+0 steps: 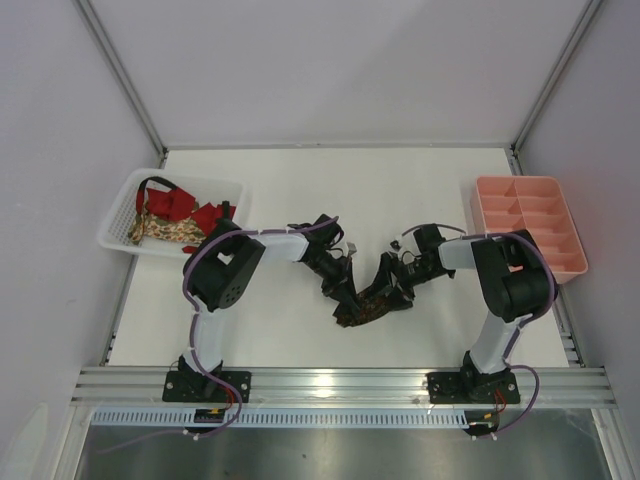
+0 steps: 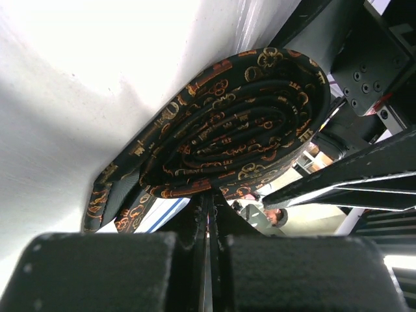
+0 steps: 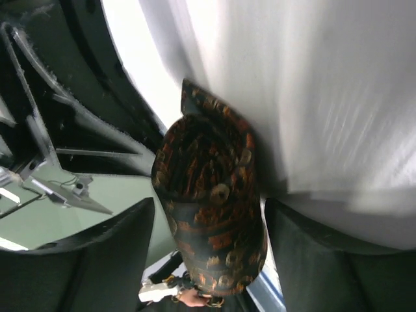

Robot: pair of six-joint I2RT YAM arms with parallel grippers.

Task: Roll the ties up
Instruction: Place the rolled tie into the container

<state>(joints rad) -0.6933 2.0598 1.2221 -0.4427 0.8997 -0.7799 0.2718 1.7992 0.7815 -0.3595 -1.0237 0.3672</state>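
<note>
A dark brown tie [image 1: 370, 302] with a reddish-gold pattern lies at the table's middle, between my two grippers. In the left wrist view it [image 2: 240, 123] is wound into a flat spiral roll with a loose tail hanging at the lower left. My left gripper [image 1: 345, 283] has its jaws pressed together at the roll's lower rim [image 2: 209, 203]. My right gripper [image 1: 401, 279] is open, and the roll [image 3: 211, 214] sits between its fingers [image 3: 104, 260]. A red tie [image 1: 180, 205] and a beige floral tie [image 1: 165, 232] lie in the basket.
A white mesh basket [image 1: 125, 205] stands at the table's left edge. A pink compartment tray [image 1: 545, 205] stands at the right edge. The arms' bases are bolted to the metal rail [image 1: 340, 385] at the near edge.
</note>
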